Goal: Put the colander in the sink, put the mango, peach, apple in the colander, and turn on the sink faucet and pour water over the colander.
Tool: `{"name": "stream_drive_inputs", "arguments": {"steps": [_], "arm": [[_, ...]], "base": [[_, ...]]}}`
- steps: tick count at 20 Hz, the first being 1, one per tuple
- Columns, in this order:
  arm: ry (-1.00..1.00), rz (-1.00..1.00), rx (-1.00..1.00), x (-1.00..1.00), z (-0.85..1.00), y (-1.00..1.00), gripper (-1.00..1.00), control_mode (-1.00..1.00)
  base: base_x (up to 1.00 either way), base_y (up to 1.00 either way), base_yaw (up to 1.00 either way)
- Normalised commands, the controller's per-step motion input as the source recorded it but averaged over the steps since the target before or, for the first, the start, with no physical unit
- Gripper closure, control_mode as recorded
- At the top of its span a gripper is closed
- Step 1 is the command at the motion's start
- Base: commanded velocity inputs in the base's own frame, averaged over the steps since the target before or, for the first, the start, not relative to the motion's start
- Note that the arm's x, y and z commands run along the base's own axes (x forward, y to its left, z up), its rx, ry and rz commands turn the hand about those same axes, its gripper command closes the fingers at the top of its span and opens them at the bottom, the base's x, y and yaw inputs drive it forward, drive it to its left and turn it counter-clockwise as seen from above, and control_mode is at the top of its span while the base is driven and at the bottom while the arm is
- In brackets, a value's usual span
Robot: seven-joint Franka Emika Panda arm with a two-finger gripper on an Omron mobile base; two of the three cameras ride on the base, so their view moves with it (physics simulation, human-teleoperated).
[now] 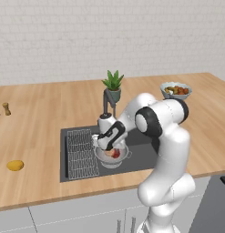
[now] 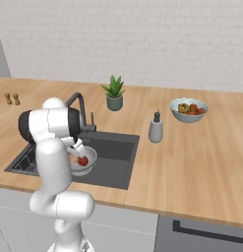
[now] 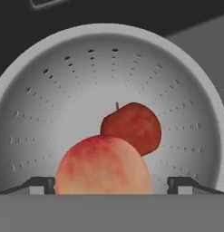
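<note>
Colander [image 3: 109, 68] is seated in the sink [image 1: 141, 157], just beside the wire rack [image 1: 82, 152] on the rack's right. Apple [image 3: 133, 127] is lying on the colander floor; peach [image 3: 104, 165] is in front of it, touching it and partly covering it. Gripper [image 3: 111, 183] is held right over the colander, fingers [image 3: 41, 185] spread wide either side of the peach with a gap visible on both sides, so nothing is pinched. Whether the peach is resting on the colander floor cannot be told. Mango [image 1: 15, 165] is left on the counter [image 1: 41, 118], well apart from the sink on its left. Faucet [image 2: 79, 110] is standing behind the sink.
</note>
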Motion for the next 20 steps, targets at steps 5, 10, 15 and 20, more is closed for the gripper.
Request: {"name": "stream_drive_inputs", "arguments": {"steps": [5,10,15,20], "arm": [[-0.09,0.0,-0.02,-0.5,0.37,0.03,-1.0,-1.0],[-0.01,0.0,-0.01,-0.44,0.58,0.21,-1.0,-1.0],[0.0,0.0,0.0,-0.29,0.68,0.37,-1.0,-1.0],[0.0,0.0,0.0,-0.3,0.56,0.54,-1.0,-1.0]], "base": [[0.0,0.0,0.0],[0.0,0.0,0.0],[0.0,0.0,0.0],[0.0,0.0,0.0]]}}
